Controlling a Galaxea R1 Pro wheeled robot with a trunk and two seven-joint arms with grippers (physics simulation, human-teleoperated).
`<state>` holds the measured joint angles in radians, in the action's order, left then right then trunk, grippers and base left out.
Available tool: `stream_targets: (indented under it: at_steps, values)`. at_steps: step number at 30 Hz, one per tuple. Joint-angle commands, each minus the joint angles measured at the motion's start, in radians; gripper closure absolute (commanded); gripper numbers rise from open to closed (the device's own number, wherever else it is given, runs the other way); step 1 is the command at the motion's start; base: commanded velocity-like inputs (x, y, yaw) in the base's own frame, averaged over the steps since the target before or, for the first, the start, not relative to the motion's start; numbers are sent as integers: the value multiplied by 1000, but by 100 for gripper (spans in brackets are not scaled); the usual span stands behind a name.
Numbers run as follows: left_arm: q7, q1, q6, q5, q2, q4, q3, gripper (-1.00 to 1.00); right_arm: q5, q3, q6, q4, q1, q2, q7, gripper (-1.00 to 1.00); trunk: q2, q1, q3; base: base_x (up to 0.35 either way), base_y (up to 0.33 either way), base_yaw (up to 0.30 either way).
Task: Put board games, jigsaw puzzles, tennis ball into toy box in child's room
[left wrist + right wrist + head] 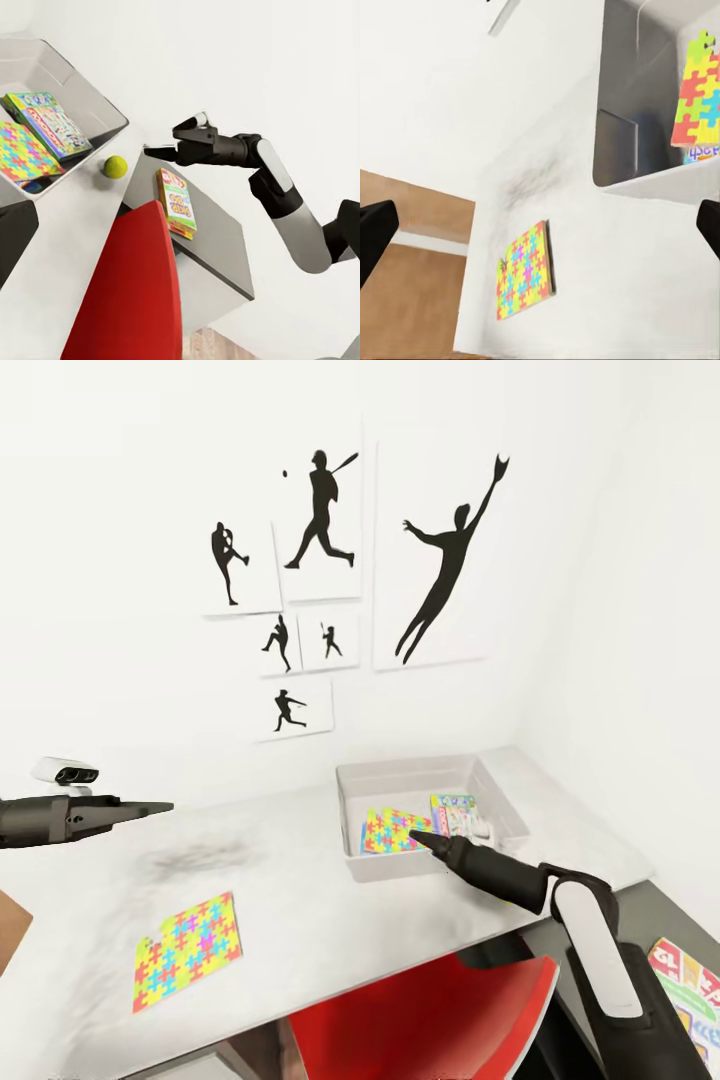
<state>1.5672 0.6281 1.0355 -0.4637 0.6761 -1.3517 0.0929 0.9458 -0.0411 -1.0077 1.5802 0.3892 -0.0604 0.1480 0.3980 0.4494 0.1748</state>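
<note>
The toy box (430, 775) sits on the pale worktop (330, 920) below the baseball silhouette pictures (320, 520). Inside the toy box lie one jigsaw puzzle (392, 830) and, beside it, a board game (455, 812) with a bright printed cover. The second jigsaw puzzle (188, 948) lies flat on the worktop, well apart from the toy box. The tennis ball (115, 166) rests on the worktop just beside the toy box's outer wall. Another board game (177, 201) lies on the dark cabinet (217, 240) next to the worktop. The right tool (420, 839) hovers at the toy box's near rim, fingers apart and empty. The left tool (160, 807) hangs over the worktop far from the toy box; its state cannot be told. A red chair (430, 1020) stands at the worktop's front.
</note>
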Motion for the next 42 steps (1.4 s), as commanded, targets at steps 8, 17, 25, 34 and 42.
stream_targets:
  at_steps: [8,17,25,34,42]
  values:
    - [4,1,11,0,0,0,0,-100,-13,6,15,1,-44,11,124,-100,2,1,-9,-42,17,0]
    - [4,1,11,0,0,0,0,-100,-21,10,108,-3,-85,9,135,-100,2,1,-11,-3,1,0]
    - [4,1,11,0,0,0,0,-100,-26,40,130,-14,-91,12,128,-100,2,1,-11,0,0,0]
    - [4,1,11,0,0,0,-1,-100,-27,45,133,-18,-103,11,127,-100,2,1,-11,0,0,0]
    - [4,1,11,0,0,0,-1,-100,-27,45,138,-25,-107,10,117,-100,2,1,-11,0,0,0]
